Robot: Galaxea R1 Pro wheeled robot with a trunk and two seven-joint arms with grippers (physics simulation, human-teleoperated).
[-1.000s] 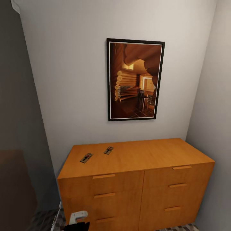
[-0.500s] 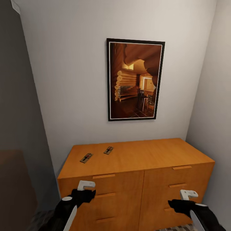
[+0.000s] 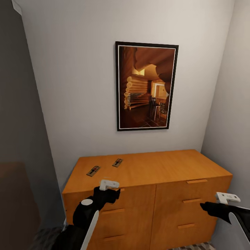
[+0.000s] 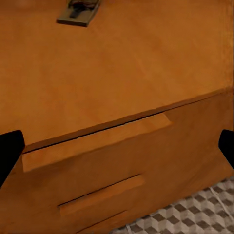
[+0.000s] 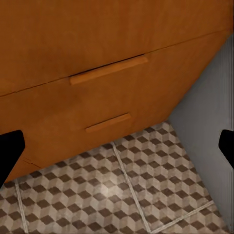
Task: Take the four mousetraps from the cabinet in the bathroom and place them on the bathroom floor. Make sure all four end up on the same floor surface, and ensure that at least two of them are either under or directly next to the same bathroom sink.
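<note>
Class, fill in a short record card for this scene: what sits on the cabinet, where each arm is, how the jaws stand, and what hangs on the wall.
On cabinet: two mousetraps, near one and far one, apart, at the top's left end
Left gripper: at the cabinet's front edge, jaws open, empty
Right gripper: by the cabinet's right corner, jaws open, empty
Wall: framed picture
Floor: cube-pattern tiles

Ahead of you: one black-framed picture (image 3: 146, 86) of a log-cabin interior, hung on the pale wall (image 3: 69, 86); a grey side wall (image 3: 229, 114) at your right.
</note>
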